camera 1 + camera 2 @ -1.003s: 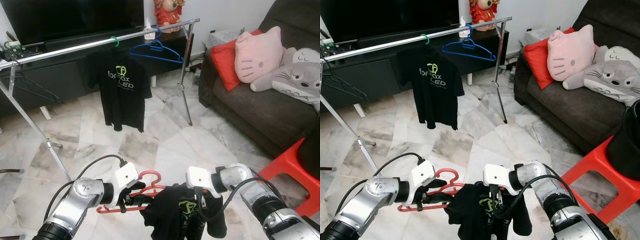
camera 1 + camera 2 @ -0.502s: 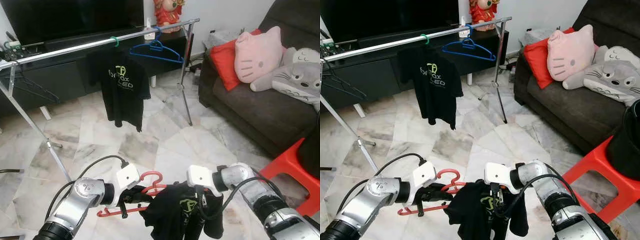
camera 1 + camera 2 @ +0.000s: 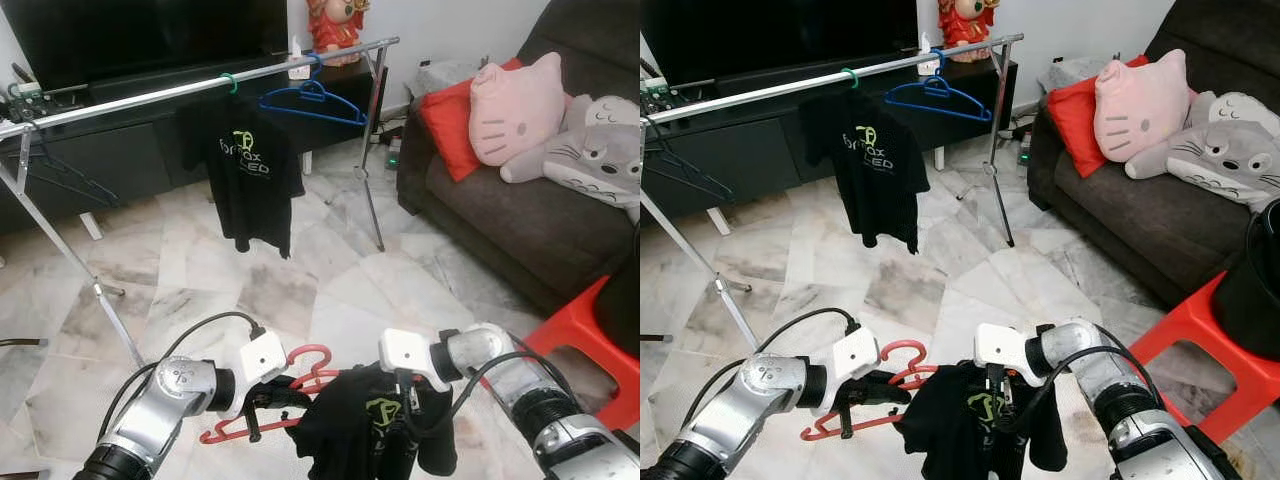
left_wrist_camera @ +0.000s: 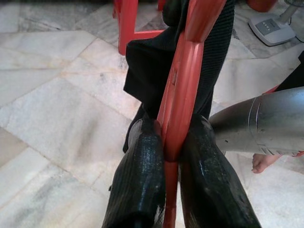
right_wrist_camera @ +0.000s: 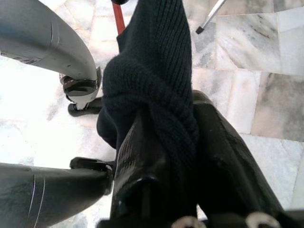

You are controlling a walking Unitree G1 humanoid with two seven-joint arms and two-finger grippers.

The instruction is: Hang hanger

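Observation:
A red plastic hanger (image 3: 300,376) carries a black T-shirt (image 3: 372,420) with a green logo, low in front of me. My left gripper (image 3: 262,402) is shut on the hanger's bar; the wrist view shows its fingers (image 4: 142,185) clamping the red hanger (image 4: 183,90). Just beside it my right gripper (image 3: 392,436) is shut on the shirt's fabric (image 5: 156,85). Ahead stands a silver clothes rail (image 3: 200,85) with another black T-shirt (image 3: 250,180) on a green hanger and a bare blue hanger (image 3: 315,105).
The rail's legs (image 3: 372,170) stand on the marble floor. A dark TV cabinet (image 3: 110,150) is behind it. A dark sofa (image 3: 520,210) with plush toys is at the right, and a red stool (image 3: 580,340) at the near right.
The red hanger and shirt have shifted slightly right and down with both grippers. The shirt on the rail has swung a little.

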